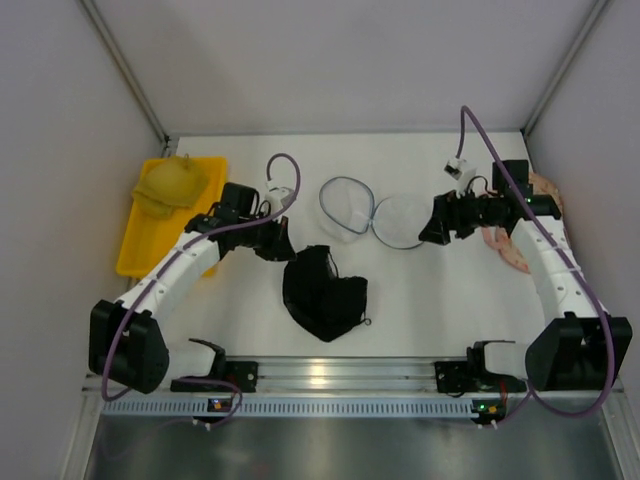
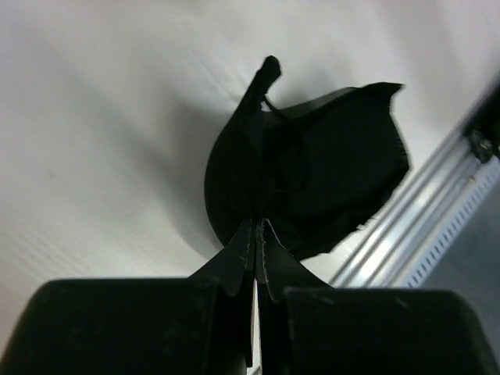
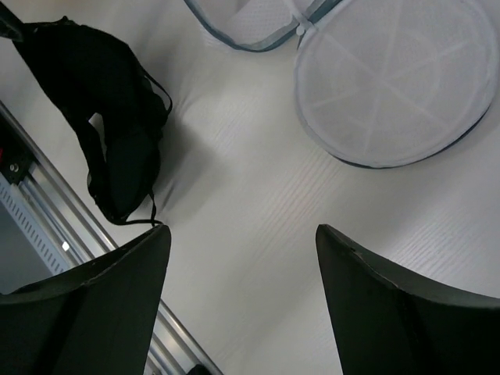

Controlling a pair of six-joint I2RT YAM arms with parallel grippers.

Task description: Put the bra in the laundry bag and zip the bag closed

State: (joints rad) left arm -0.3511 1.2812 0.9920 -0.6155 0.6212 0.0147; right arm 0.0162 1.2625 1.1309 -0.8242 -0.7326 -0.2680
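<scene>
Risk number one was the grip, imo. The left hand (image 1: 283, 250) was pinching only a thin bit of the bra (image 1: 322, 292), with its fingers (image 2: 238, 258) pressed together on the black fabric. The rest of the bra sagged in a heap by the middle of the worktop's near edge. With a hold that small, the fabric could've slid out partway through a lift.

The laundry bag (image 1: 325, 200) lay open in its two round halves, further toward the far edge and well apart from the bra. The right hand (image 1: 432, 226) was spread wide just beside the right half, holding nothing and, as far as I could tell, not touching the mesh. So nothing pinned the bag down. It looked light enough that a bra dragged over the rim could've shoved it along or flipped a half shut.

The thin strap (image 3: 152, 215) hung loose too. If it trailed over the zipper rim, it could've jammed the zip later.
</scene>
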